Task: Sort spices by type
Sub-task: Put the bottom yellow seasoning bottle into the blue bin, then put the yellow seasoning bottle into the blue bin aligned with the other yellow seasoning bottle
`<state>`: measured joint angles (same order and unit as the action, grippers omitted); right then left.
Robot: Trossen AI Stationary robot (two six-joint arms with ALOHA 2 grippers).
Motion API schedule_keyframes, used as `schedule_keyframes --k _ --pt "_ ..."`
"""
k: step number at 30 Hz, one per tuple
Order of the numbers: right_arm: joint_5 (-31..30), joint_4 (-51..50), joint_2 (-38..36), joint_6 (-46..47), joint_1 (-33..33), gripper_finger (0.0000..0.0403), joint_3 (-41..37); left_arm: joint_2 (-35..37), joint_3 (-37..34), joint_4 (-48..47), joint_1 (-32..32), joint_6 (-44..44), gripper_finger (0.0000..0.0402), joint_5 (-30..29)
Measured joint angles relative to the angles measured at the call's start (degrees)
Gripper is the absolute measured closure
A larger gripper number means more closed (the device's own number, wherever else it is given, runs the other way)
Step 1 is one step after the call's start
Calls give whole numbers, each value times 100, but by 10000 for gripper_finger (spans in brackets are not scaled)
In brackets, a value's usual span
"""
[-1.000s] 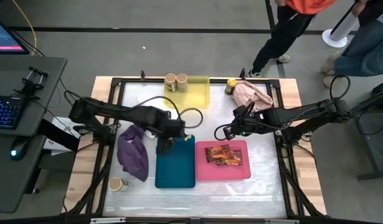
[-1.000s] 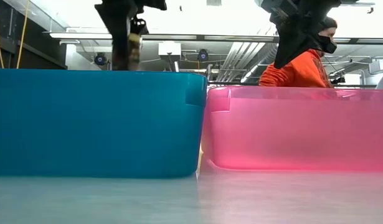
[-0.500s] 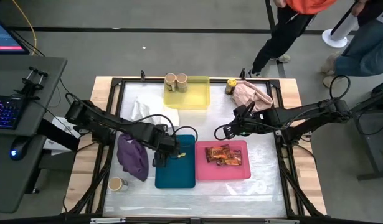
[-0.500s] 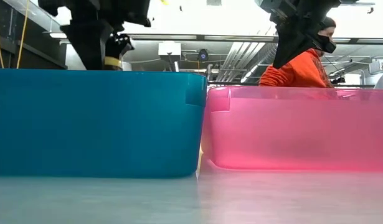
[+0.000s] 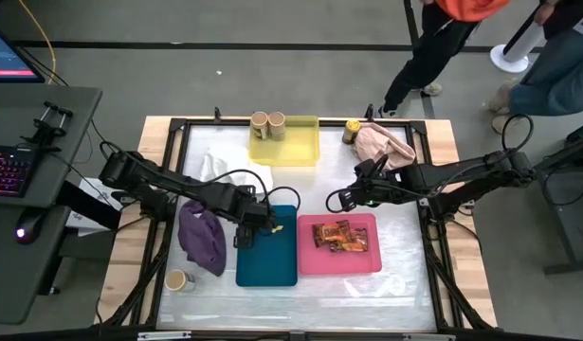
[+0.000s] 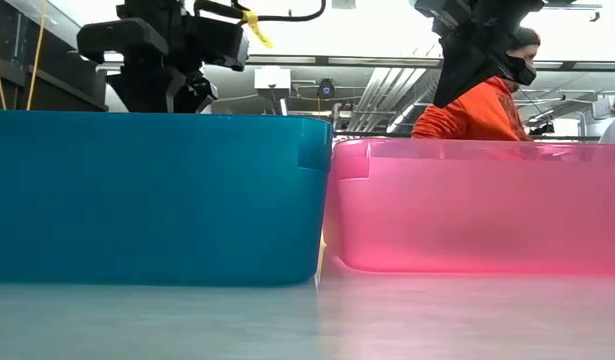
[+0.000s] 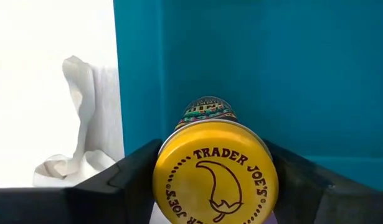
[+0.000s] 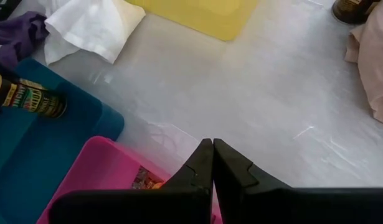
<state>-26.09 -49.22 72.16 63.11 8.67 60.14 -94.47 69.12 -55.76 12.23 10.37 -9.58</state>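
Note:
My left gripper (image 5: 256, 231) holds a yellow-lidded spice jar (image 8: 32, 98) down inside the teal tray (image 5: 267, 265); in the low view the tray wall (image 6: 152, 195) hides both. My right gripper (image 8: 213, 155) is shut and touches nothing, hovering above the table beyond the pink tray (image 5: 367, 260), which holds two orange-red packets (image 5: 334, 235). Two tan-lidded jars (image 5: 268, 121) stand in the yellow tray (image 5: 300, 142). A third tan-lidded jar (image 5: 177, 280) stands on the table near the purple cloth. A second yellow-lidded jar (image 5: 352, 128) stands by the pink cloth. My left gripper pinches the jar at its lid end (image 7: 215, 177), one finger (image 7: 138, 177) on each side of the yellow lid. The fingers come down from above. The jar is upright, lid up, below the gripper over the teal tray's floor; whether it touches the floor I cannot tell.
A purple cloth (image 5: 204, 237) lies left of the teal tray, a white cloth (image 5: 225, 170) beyond it, a pink cloth (image 5: 384, 144) at the far right. Bare table shows between the yellow tray and the two near trays. People stand beyond the table's far edge.
My left gripper, still holding the jar, has moved toward the near edge and down into the teal tray; in the low view the jar has sunk behind the tray wall. My right arm has kept still.

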Motion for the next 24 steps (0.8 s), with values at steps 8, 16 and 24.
schedule_keyframes --k 8,16,24 --pt "1 1 0 -7 0 402 0 0 43 -72 -22 -15 126 298" --pt "-4 62 0 -11 0 402 0 2 825 -772 -103 -365 112 291" --pt "-27 194 -17 -9 -4 393 0 85 1459 -1632 -379 -515 112 -292"
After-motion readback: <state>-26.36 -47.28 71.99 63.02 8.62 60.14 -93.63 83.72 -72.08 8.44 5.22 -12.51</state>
